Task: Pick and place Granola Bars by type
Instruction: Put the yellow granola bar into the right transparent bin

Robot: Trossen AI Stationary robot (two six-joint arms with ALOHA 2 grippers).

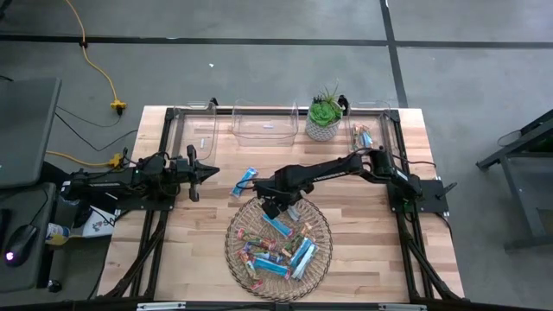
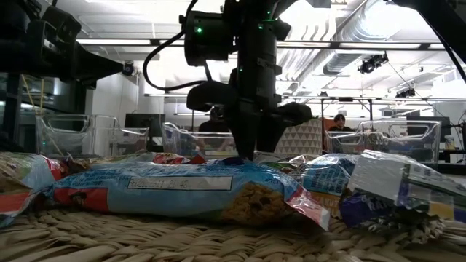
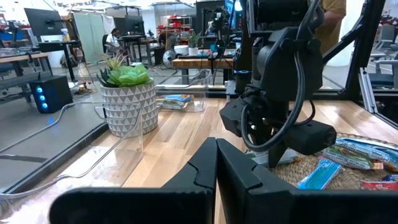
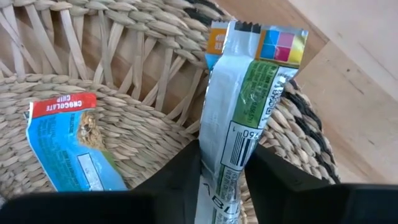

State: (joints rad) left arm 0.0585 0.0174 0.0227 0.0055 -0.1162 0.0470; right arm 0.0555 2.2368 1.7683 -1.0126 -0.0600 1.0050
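Granola Bars (image 1: 278,246) in basket (image 1: 236,226), plant (image 1: 325,116) beyond

From overhead I can't separate the bars heaped in the basket (image 1: 320,226); their print is too small to read. The right gripper (image 4: 222,163) covers the lower end of the silvery bar (image 4: 249,106), and the picture's edge cuts it off. Across the table, the blue bar (image 2: 167,191) blocks everything behind it. The far bins' (image 1: 263,121) contents stay unclear.
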